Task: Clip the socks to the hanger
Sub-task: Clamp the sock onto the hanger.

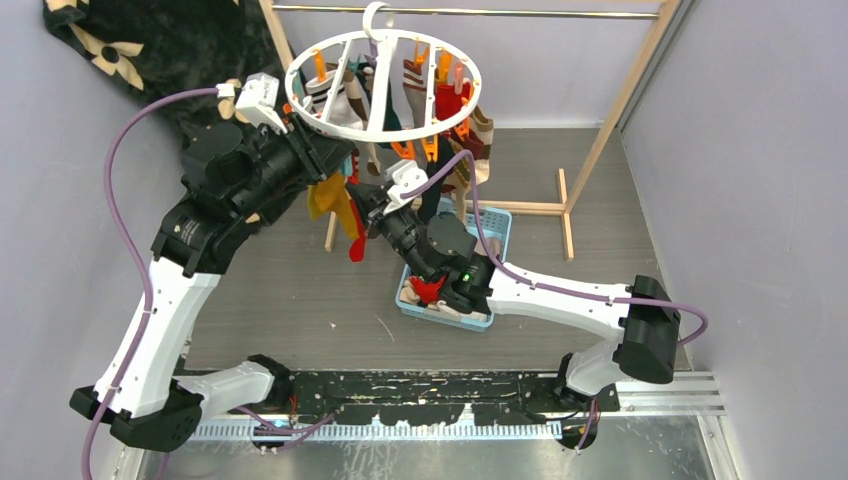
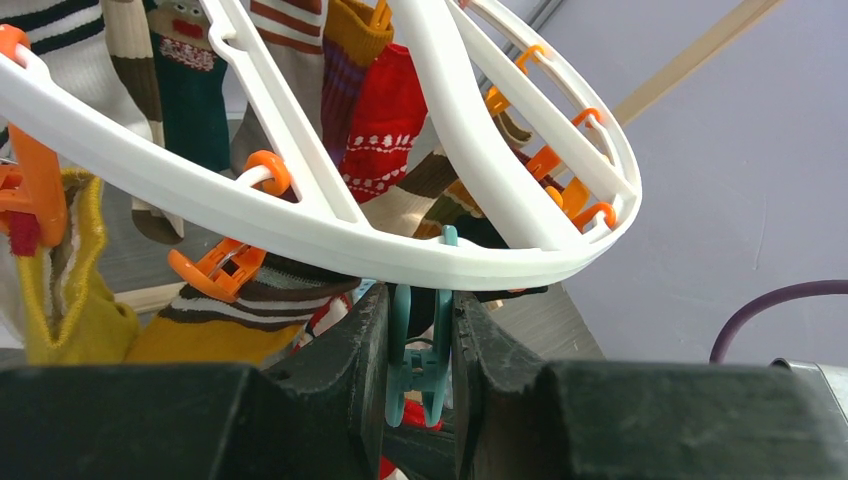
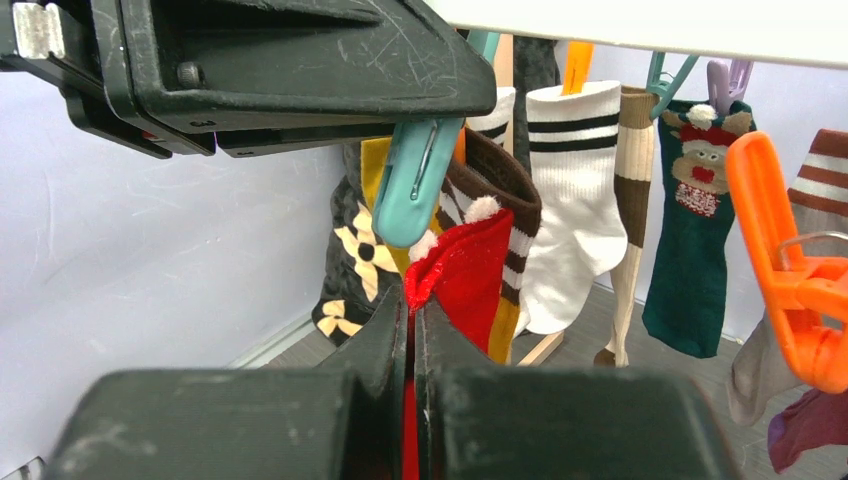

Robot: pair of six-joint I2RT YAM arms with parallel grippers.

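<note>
Left gripper (image 2: 420, 305) is raised to the near-left rim of the hanger (image 1: 385, 132), jaws narrow, squeezing 1 teal clip (image 2: 420, 352) between the 2 fingers. The clip hangs from the ring's underside, seen from the left wrist.

Right gripper (image 3: 410, 318) is just below it, jaws pinched nearly flat on a red sock (image 3: 470, 268) with white trim. The sock's cuff points up, and its top edge sits just under the teal clip's lower end in the right wrist view. I cannot tell whether they touch or whether the clip's mouth is open.

The hanger hangs by its hook from the rod of the wooden rack (image 1: 640, 65), over the table (image 1: 290, 290). Socks already clipped on it: a white sock with black stripes (image 3: 575, 200), a dark green reindeer sock (image 3: 690, 240), a brown-and-cream striped sock (image 2: 250, 315) and a mustard sock (image 1: 328, 197) at the near-left edge. Orange clips (image 2: 225, 270) dangle around the ring.

More socks (image 1: 430, 292) lie in the light blue basket (image 1: 500, 228) on the table under the right arm. A black blanket (image 1: 160, 45) with tan flowers hangs at the back left.
</note>
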